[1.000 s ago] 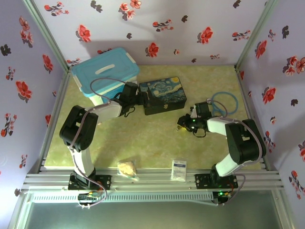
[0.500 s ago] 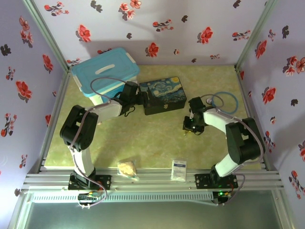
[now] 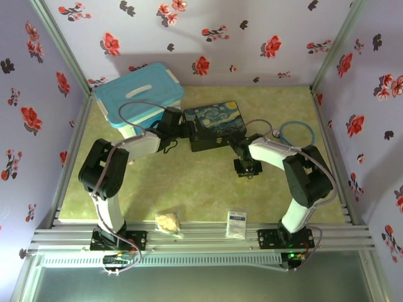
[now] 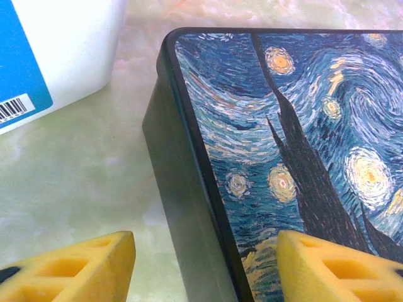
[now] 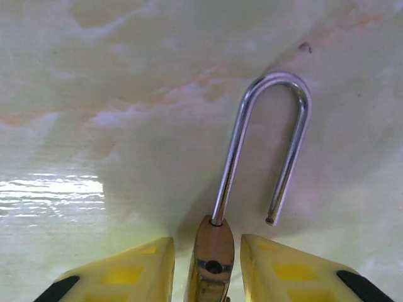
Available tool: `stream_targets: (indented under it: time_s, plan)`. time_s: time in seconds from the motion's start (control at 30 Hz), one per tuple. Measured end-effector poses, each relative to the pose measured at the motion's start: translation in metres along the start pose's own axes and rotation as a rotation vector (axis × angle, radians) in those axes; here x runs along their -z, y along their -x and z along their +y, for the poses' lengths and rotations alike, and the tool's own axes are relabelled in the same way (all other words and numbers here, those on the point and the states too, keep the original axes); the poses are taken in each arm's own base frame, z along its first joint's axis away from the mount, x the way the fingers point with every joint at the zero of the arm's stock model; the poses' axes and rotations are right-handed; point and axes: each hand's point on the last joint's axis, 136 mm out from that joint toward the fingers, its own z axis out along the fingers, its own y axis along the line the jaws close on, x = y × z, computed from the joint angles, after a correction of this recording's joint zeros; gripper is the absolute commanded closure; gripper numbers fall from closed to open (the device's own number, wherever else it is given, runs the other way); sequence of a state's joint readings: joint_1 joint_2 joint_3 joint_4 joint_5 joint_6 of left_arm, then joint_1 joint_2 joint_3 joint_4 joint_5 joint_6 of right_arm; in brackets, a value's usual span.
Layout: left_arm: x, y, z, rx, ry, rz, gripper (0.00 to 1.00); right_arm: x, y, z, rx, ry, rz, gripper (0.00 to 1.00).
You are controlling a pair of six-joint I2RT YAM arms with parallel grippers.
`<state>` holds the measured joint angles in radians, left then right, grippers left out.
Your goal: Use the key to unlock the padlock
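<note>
One step looks done: the padlock (image 5: 213,246) reads as unlocked. In the right wrist view the shackle (image 5: 280,78) has its long leg seated in the brass body. The short leg hangs free, its tip clear of the body at about 2 o'clock. That's a judgement, since the lower body is cut off by the frame edge.

Padlock location: between the fingers (image 5: 126,270) of the right end effector (image 5: 207,255). Its shackle points to 12 o'clock in that view, over bare surface (image 5: 94,94). In the top view that end effector sits just at 5 o'clock of the starry-night tin (image 3: 214,126), near mid-surface.

Right end effector: narrow, flanking the body with a thin sliver of gap each side at the top. Cannot tell whether the pads pinch it lower down.

Left end effector (image 4: 204,267): wide, nothing held, straddling the tin's 9 o'clock edge. One finger is above the lid, the other above the surface beside the wall. A white-and-blue box (image 4: 56,63) sits at 10 o'clock of the tin.

Key: cannot tell whether it is in the keyway, as that end of the body is out of frame.

Left to do, as I judge it: confirm the shackle swings fully free, then release. Little remains.
</note>
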<state>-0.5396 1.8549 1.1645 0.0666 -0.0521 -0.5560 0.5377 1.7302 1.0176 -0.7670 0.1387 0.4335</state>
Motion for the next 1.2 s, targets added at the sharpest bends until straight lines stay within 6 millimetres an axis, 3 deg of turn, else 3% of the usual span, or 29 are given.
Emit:
stream_targets:
  time_s: [0.2,0.3,0.43,0.63,0.77,0.9,1.13,1.2]
  plan:
    - [0.014,-0.004,0.006,-0.021,0.034,0.038,0.31,0.003,0.000,0.000,-0.007,-0.020,-0.015,0.52]
    - [0.026,-0.013,0.008,-0.043,0.049,0.060,0.16,0.010,0.002,0.001,-0.014,-0.010,-0.038,0.51]
    - [0.043,-0.028,-0.002,-0.080,0.034,0.078,0.16,0.022,0.008,0.004,-0.029,0.019,-0.089,0.56]
    - [0.058,-0.068,-0.017,-0.154,0.026,0.118,0.15,0.026,0.008,0.008,-0.017,0.011,-0.106,0.67]
    - [0.057,-0.091,-0.006,-0.161,0.062,0.156,0.15,0.027,0.003,0.019,0.020,0.008,-0.115,0.69]
    - [0.057,-0.100,0.004,-0.159,0.094,0.174,0.16,0.026,0.000,0.027,0.036,0.009,-0.114,0.71]
    - [0.055,-0.101,0.005,-0.161,0.099,0.175,0.15,0.019,0.000,0.027,0.035,-0.011,-0.102,0.67]
    - [0.055,-0.101,0.005,-0.164,0.101,0.166,0.14,0.027,0.006,0.028,0.026,0.018,-0.141,0.54]
